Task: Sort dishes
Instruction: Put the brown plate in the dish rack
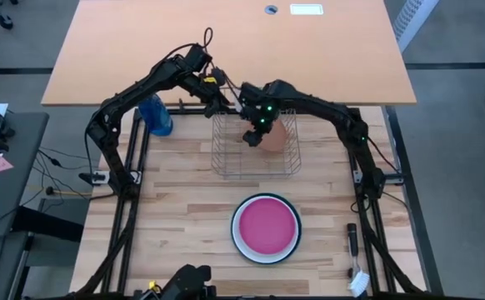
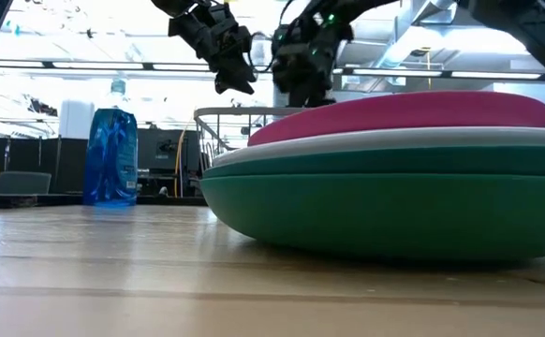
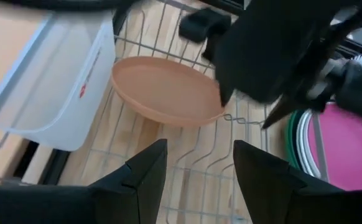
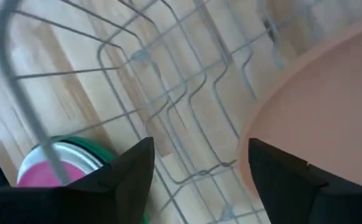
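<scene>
Wire dish rack (image 1: 255, 150) at bench (image 1: 176, 217) rear holds one salmon-orange plate (image 1: 276, 137), tilted on edge at its right end; remaining slots bare. Right end effector (image 1: 252, 137) fingers spread wide, just beside that plate. Left end effector (image 1: 226, 102) open, above rack's rear rim. Magenta-pink plate (image 1: 266, 227) tops stack at bench front; blue dish-soap bottle (image 1: 157, 115) left of rack.

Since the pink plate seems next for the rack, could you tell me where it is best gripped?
Probably by its rim. The pink plate lies flat on top of the stack, so only its raised edge offers the fingers a purchase. Come from above at the rack-facing edge, one finger slipping under the rim.
</scene>
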### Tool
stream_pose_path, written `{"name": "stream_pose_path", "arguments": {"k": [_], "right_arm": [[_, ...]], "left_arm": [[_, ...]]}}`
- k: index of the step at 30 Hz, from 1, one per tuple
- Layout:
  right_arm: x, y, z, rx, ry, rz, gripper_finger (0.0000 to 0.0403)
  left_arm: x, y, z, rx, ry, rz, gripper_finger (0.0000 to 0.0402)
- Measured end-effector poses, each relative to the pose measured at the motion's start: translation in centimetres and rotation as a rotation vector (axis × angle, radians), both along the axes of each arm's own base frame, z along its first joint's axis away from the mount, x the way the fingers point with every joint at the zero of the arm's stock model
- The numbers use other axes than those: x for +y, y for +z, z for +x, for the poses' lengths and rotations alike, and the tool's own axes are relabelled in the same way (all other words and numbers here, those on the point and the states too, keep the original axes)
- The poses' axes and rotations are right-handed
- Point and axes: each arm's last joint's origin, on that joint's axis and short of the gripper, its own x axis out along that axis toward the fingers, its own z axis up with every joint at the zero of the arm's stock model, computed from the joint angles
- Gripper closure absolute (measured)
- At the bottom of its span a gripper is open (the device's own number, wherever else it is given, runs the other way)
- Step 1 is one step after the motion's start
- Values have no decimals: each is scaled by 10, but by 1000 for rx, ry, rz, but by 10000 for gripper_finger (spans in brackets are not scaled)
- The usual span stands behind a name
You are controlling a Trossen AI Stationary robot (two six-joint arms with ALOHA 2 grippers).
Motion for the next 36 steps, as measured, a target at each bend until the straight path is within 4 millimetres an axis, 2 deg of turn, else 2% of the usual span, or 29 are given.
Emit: {"name": "stream_pose_path", "arguments": {"k": [5,12,15,21,26,32,36], "right_arm": [[-2,-22,9,72,-30,-10,139],[-6,-23,13,71,-65,-116,162],[-8,-23,13,68,-69,-119,186],[-7,-43,22,102,-60,-114,246],[-8,-43,23,95,-53,-127,298],[-9,-43,20,109,-47,-121,381],[-8,-42,18,125,-32,-114,393]], "left_arm": [[-2,-2,-2,23,7,-31,224],[-5,-4,-3,50,-5,-54,224],[-5,-4,-3,49,-15,-42,224],[-5,-4,-3,51,-22,-37,224],[-5,-4,-3,50,-22,-38,224],[-5,-4,-3,50,-32,-26,224],[-5,-4,-3,47,-38,-18,224]]}}
